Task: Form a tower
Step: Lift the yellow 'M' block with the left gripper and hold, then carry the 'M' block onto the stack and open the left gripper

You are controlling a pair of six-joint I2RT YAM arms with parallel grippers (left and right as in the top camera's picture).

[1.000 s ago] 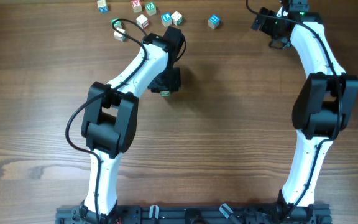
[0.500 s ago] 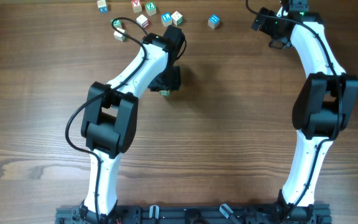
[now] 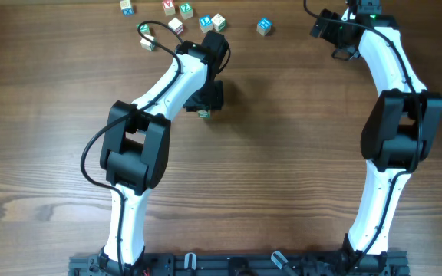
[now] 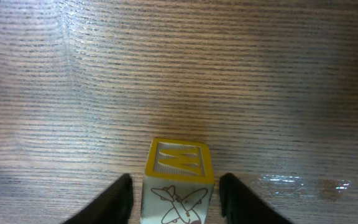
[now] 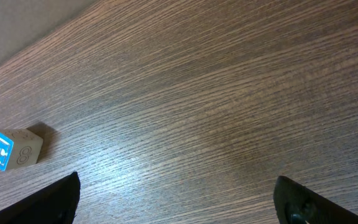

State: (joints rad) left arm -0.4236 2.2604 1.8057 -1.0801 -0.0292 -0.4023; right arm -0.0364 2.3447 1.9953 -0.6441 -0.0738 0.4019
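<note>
Overhead: no tower stands yet. The left gripper hangs over a yellow cube at mid-table. Loose cubes lie well beyond its fingers. The right gripper is far off.

Left wrist: the cube sits upright and centred between part-open jaws. Slivers of bare table show either side, with free room all round.

Right wrist: jaws wide and empty. A blue cube lies just past one fingertip.

Nine or ten cubes; two arms.
</note>
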